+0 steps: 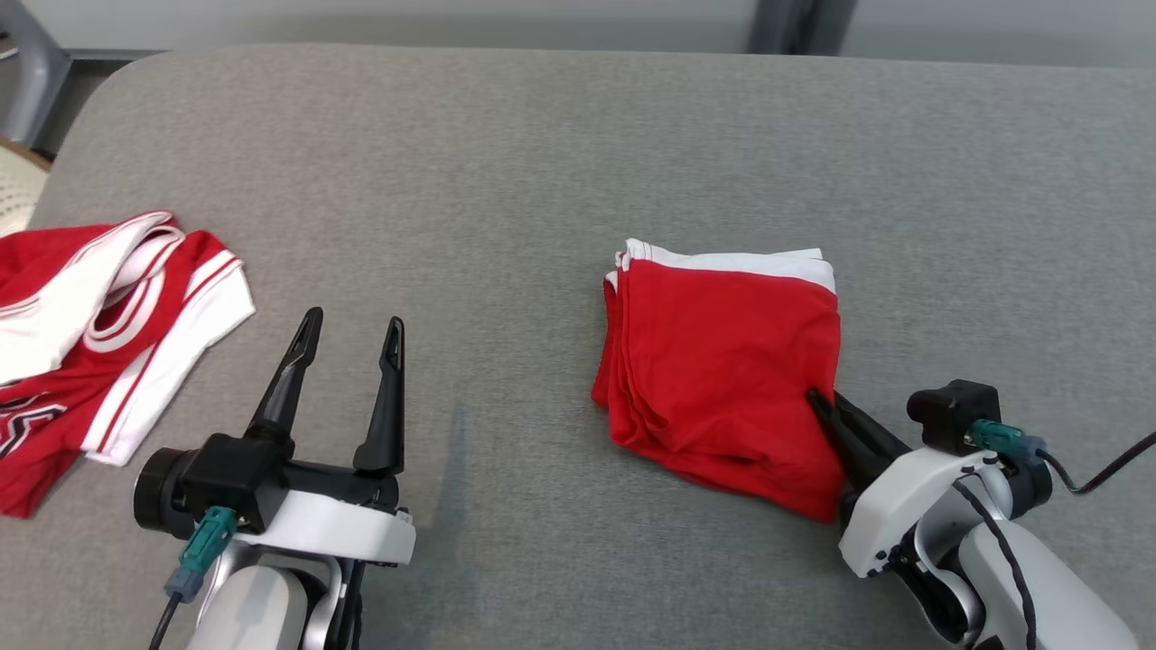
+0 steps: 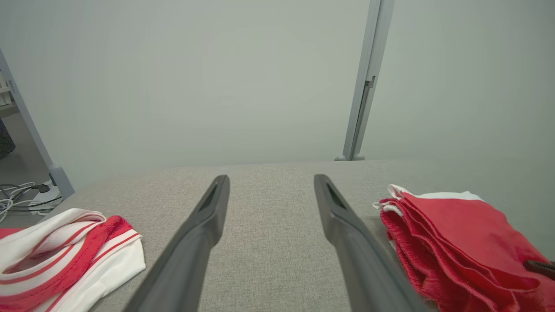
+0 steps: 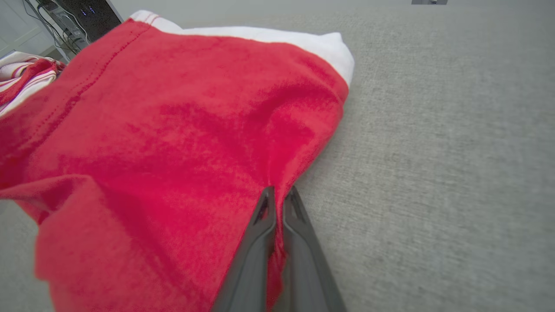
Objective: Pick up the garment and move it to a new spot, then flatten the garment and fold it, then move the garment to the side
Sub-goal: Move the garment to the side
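Head view looks down on a grey cloth-covered surface (image 1: 506, 153) with rounded far corners. The garment (image 1: 722, 361) lies right of the surface's middle, nearer the near edge than the far one. It is folded into a rough square of bright red knit cloth, several layers thick, with the layer edges stacked and slightly fanned along its left side. A white band runs along its far edge, and a narrow striped white hem peeks out at its far left corner. Its top face is mostly smooth, with soft creases running toward its near right corner.

The right gripper (image 1: 815, 397) comes in from the near right corner of the surface and meets the garment low on its right side. In the right wrist view its two dark fingers are pressed almost together, with a ridge of red cloth pinched between the tips; the fabric puckers up from that point. How many layers are caught in the pinch is hard to tell, as the fingers cover the fold.

The left gripper (image 1: 353, 318) hovers over bare surface toward the near edge, left of the middle. Its fingers are spread wide with nothing between them, well apart from the garment.

A red and white jersey (image 1: 108, 307) lies crumpled at the left edge of the surface, showing white stripes and some dark lettering.
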Available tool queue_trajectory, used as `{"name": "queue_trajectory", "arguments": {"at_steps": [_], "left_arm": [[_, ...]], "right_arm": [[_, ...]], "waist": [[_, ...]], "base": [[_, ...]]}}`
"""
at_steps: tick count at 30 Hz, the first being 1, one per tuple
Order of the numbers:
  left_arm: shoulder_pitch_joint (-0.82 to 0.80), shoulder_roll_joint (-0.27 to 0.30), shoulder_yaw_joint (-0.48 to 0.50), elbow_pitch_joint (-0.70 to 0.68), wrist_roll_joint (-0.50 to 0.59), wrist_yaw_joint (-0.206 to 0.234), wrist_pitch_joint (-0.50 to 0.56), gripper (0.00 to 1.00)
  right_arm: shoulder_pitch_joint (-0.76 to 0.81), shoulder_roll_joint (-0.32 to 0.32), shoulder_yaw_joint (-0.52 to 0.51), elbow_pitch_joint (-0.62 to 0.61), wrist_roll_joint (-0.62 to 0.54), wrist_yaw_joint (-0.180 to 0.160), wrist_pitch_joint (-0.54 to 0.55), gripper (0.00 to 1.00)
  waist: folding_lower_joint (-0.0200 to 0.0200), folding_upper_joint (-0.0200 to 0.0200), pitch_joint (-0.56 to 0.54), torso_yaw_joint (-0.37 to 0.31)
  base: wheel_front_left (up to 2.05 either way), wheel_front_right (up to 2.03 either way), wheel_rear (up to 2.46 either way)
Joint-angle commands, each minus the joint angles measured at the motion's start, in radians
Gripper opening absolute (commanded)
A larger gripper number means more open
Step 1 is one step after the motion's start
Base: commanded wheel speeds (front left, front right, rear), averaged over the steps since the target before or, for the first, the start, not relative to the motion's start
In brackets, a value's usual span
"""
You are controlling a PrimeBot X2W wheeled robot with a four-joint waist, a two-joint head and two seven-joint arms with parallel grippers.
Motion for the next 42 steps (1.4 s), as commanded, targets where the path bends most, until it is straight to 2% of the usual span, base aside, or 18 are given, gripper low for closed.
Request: {"name": "queue_trajectory", "arguments": {"at_steps": [1, 8, 17, 23, 26, 31, 37, 38, 39, 40, 41, 42], "left_arm": [[-0.003, 0.007, 0.002, -0.007, 0.008, 0.004, 0.002, 1.00], [-0.029, 0.042, -0.020, -0.065, 0.038, -0.001, 0.043, 1.00], [-0.124, 0.066, -0.088, -0.162, 0.090, -0.032, 0.138, 1.00], [-0.198, 0.074, -0.146, -0.226, 0.128, -0.065, 0.195, 1.00], [-0.230, 0.070, -0.168, -0.259, 0.142, -0.072, 0.211, 1.00], [-0.271, 0.066, -0.197, -0.310, 0.161, -0.085, 0.233, 1.00], [-0.290, 0.077, -0.205, -0.356, 0.173, -0.088, 0.252, 1.00], [-0.291, 0.080, -0.204, -0.362, 0.174, -0.086, 0.255, 1.00], [-0.291, 0.082, -0.204, -0.368, 0.176, -0.084, 0.256, 1.00], [-0.290, 0.084, -0.203, -0.371, 0.176, -0.082, 0.258, 1.00], [-0.287, 0.086, -0.201, -0.373, 0.177, -0.079, 0.261, 1.00], [-0.283, 0.087, -0.199, -0.373, 0.176, -0.077, 0.263, 1.00]], "right_arm": [[-0.011, -0.022, 0.007, 0.005, -0.008, 0.000, -0.007, 0.00], [-0.063, -0.112, 0.077, 0.051, 0.028, 0.000, -0.059, 0.00], [-0.249, -0.220, 0.120, 0.201, 0.066, 0.000, -0.174, 0.00], [-0.394, -0.309, 0.100, 0.331, 0.050, 0.000, -0.193, 0.00], [-0.456, -0.351, 0.049, 0.363, 0.022, 0.000, -0.194, 0.00], [-0.513, -0.396, -0.050, 0.428, -0.017, 0.000, -0.193, 0.00], [-0.541, -0.405, -0.161, 0.479, -0.077, 0.000, -0.194, 0.00], [-0.546, -0.402, -0.188, 0.482, -0.093, 0.000, -0.194, 0.06], [-0.548, -0.395, -0.217, 0.488, -0.105, 0.000, -0.194, 0.35], [-0.545, -0.389, -0.237, 0.495, -0.124, 0.000, -0.194, 0.59], [-0.547, -0.378, -0.263, 0.501, -0.137, 0.000, -0.194, 1.00], [-0.545, -0.368, -0.284, 0.513, -0.152, 0.000, -0.194, 1.00]], "waist": [[0.0000, 0.0000, -0.013, -0.064], [0.0000, 0.0000, -0.005, -0.235], [0.0000, 0.0000, 0.105, -0.358], [0.0000, 0.0000, 0.199, -0.358], [0.0000, 0.0000, 0.250, -0.344], [0.0000, 0.0000, 0.314, -0.315], [0.0000, 0.0000, 0.353, -0.303], [0.0000, 0.0000, 0.356, -0.303], [0.0000, 0.0000, 0.358, -0.304], [0.0000, 0.0000, 0.359, -0.306], [0.0000, 0.0000, 0.359, -0.310], [0.0000, 0.0000, 0.356, -0.315]], "base": [[0.00, 0.00, 0.00], [0.00, 0.00, 0.00], [0.00, 0.00, 0.00], [0.00, 0.00, 0.00], [0.00, 0.00, 0.00], [0.00, 0.00, 0.00], [0.00, 0.00, 0.00], [0.00, 0.00, 0.00], [0.00, 0.00, 0.00], [0.00, 0.00, 0.00], [0.00, 0.00, 0.00], [0.00, 0.00, 0.00]]}}
